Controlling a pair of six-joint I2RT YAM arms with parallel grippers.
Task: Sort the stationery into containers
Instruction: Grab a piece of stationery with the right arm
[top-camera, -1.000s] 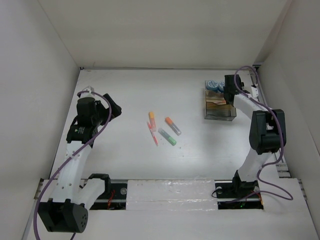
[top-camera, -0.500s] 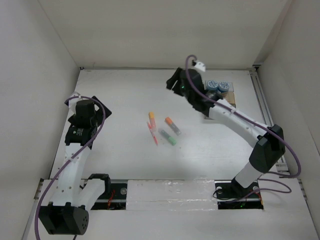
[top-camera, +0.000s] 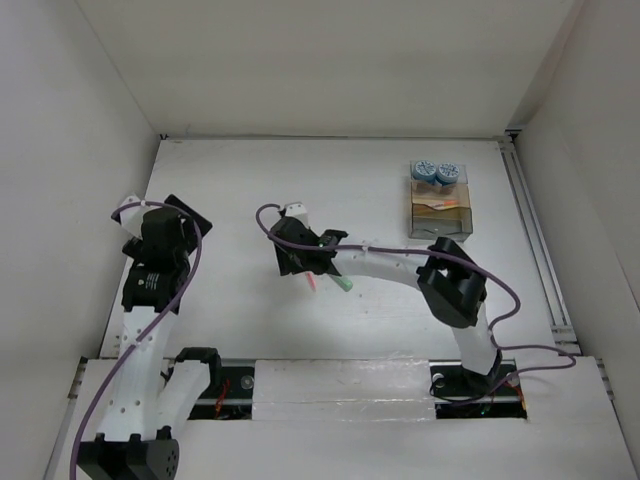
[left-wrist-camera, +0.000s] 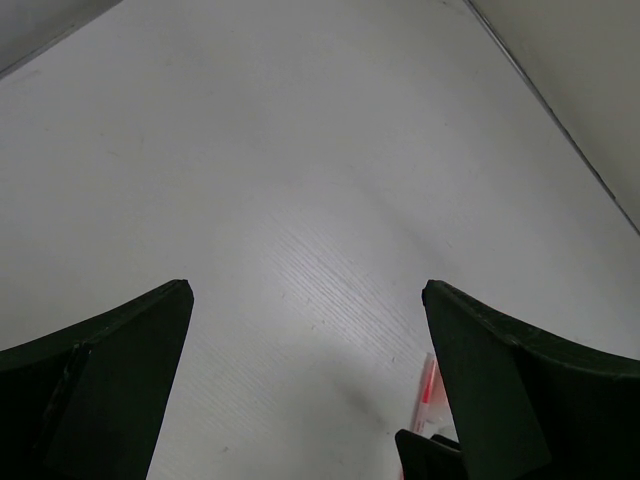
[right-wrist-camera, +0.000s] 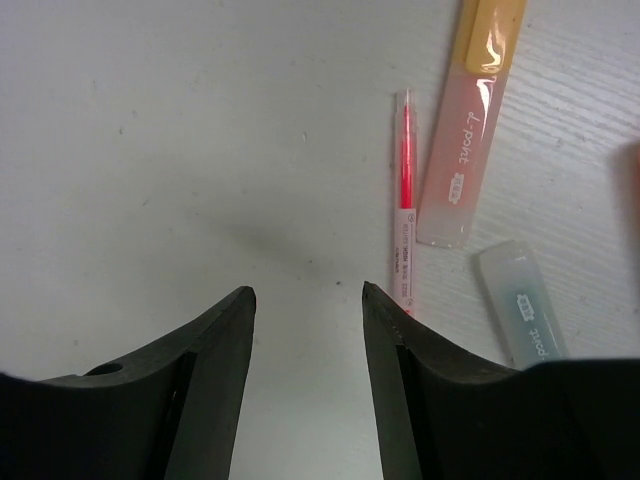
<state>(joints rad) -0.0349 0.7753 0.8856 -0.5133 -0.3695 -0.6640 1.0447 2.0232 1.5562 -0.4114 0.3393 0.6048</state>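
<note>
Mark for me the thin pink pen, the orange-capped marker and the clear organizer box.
thin pink pen (right-wrist-camera: 404, 190): right wrist view, middle of the barrel.
orange-capped marker (right-wrist-camera: 468, 130): right wrist view, pale pink body below the cap.
clear organizer box (top-camera: 440, 230): top external view, near wall.

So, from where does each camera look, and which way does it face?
Top external: above, behind the bases, looking down on the table; left arm and right arm show.
Left wrist: facing obliquely across the table; the open left gripper frames it.
Right wrist: facing straight down at the pink pen; right gripper shows below.
Shared: the pink pen, in all three.
</note>
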